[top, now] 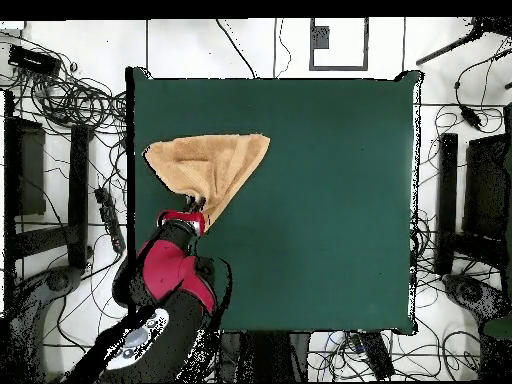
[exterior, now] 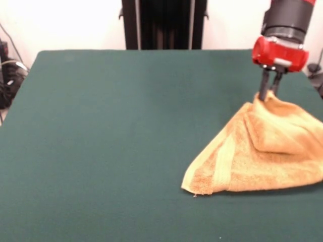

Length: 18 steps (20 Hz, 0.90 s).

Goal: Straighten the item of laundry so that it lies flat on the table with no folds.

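Table, near edge: bare dark green felt fills the foreground of the front view; the table (exterior: 101, 151) carries nothing but one towel.

Towel: an orange-tan terry towel (exterior: 262, 156) lies at about 3 o'clock in the front view, toward the table's right side, folded over on itself into a rough triangle. One corner points to 7 o'clock along the table; a paler woven band runs up from that corner.

Fold: a doubled flap sits on the upper part of the cloth, so the towel is not yet flat.

Gripper: the gripper (exterior: 269, 94) stands at the towel's far tip, its two dark fingers (exterior: 263, 86) close together and pinching the raised peak of cloth.

Key relation: the towel spreads from the gripper toward 6 and 7 o'clock in the front view; in the overhead view it fans out toward 12 o'clock from the gripper (top: 195, 205), its long edge running 9 to 3 o'clock.

Judgement: the next move likely calls for drawing the held corner away from the body of the cloth to open the fold.

Containers: none in sight.

Far side: the robot's pedestal (exterior: 164, 24) stands at 12 o'clock behind the table.
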Each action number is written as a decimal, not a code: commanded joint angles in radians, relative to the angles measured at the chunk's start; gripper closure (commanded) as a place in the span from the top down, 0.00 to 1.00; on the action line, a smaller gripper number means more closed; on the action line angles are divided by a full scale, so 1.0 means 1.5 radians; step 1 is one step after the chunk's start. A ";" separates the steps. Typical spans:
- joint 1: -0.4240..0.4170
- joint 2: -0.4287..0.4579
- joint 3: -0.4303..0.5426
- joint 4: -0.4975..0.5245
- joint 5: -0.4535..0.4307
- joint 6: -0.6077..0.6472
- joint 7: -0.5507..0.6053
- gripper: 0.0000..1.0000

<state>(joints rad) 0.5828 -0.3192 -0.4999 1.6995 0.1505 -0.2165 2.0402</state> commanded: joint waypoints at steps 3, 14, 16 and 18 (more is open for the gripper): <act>0.042 0.029 -0.026 -0.052 0.052 0.174 0.069 0.00; 0.043 -0.014 0.028 -0.071 0.077 0.136 0.128 0.00; 0.049 -0.010 0.030 -0.078 0.098 0.110 0.144 0.00; 0.055 -0.002 0.033 -0.081 0.123 0.078 0.159 0.00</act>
<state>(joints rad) 0.6387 -0.3392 -0.5544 1.6497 0.2200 -0.0560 2.0402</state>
